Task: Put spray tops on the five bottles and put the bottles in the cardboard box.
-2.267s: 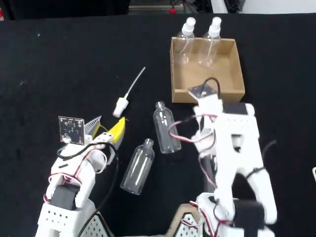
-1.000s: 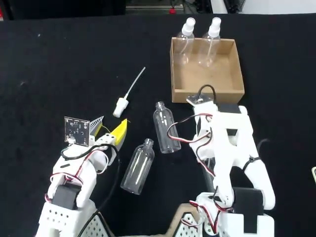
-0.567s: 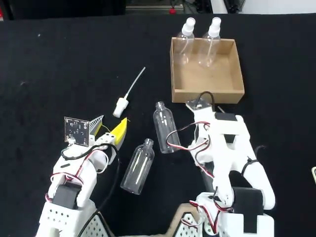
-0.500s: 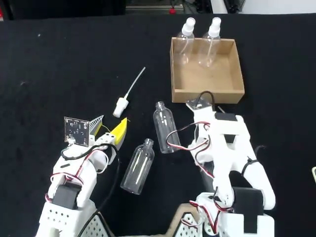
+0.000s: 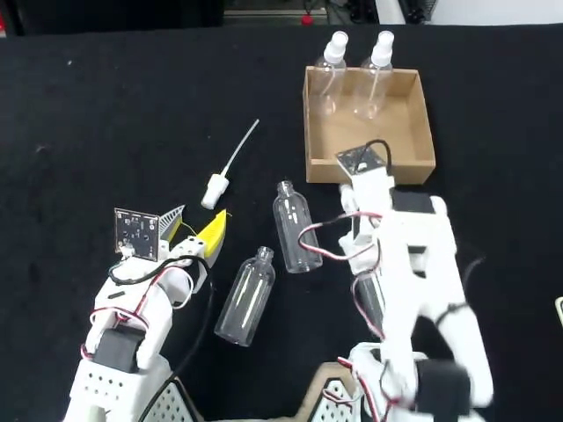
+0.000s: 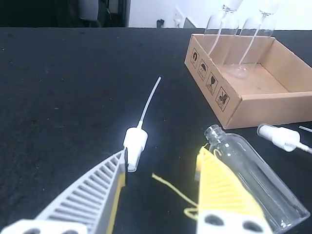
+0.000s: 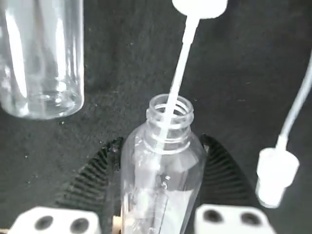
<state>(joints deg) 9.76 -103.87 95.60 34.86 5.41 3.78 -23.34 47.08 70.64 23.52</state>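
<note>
1. My right fingers point(image 7: 90, 183) are clamped on a clear plastic bottle point(image 7: 163, 165), with the tube of a white spray top point(image 7: 200, 6) lying behind its neck.
2. Left fingers point(image 6: 95, 195) gape wide, empty, right by a loose white sprayer point(image 6: 135, 145) on the black surface point(image 6: 58, 97).

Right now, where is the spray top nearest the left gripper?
High view: the spray top lies on the table left of the cardboard box, just beyond the left gripper.
</note>
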